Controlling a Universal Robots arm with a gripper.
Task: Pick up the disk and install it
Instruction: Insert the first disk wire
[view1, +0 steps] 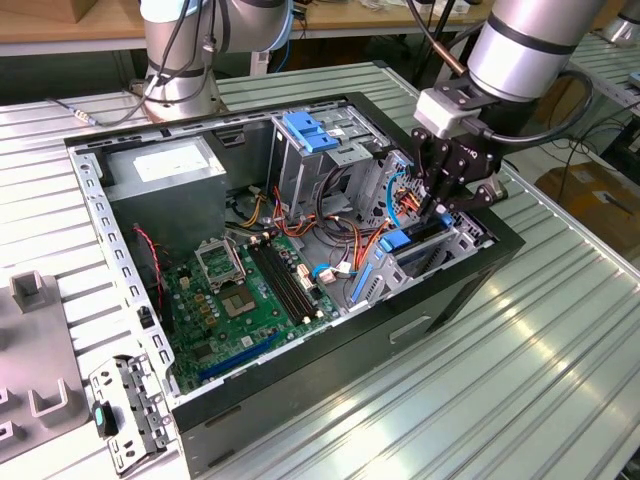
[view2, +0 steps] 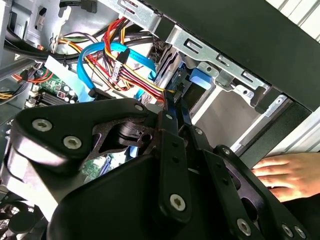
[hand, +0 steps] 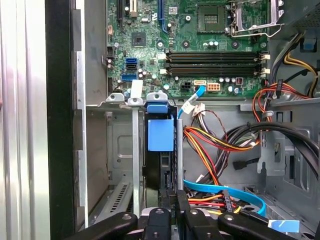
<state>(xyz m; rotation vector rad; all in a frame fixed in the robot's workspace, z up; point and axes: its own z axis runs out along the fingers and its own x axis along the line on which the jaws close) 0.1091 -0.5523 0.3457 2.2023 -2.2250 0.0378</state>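
Blue side rails frame the disk (view1: 422, 244), which stands on edge, part-way down in the metal bay (view1: 470, 238) at 3 o'clock of the open case (view1: 300, 372) in the exterior view. The gripper (view1: 437, 212) reaches down from 12 o'clock, and its fingers look pinched together on the disk's thin upper edge.

To seat it well, I judge the disk must go straight down, with its rails square to the bay walls and clear of the red and orange wires (hand: 220, 145) just beside it. Any tilt could jam a rail.

Count: 1 disk, 1 gripper, 1 case, 1 motherboard (view1: 250, 300), 1 grey box (view1: 165, 175) at 10 o'clock, and 1 person's hand (view2: 287, 175) resting by the case wall.
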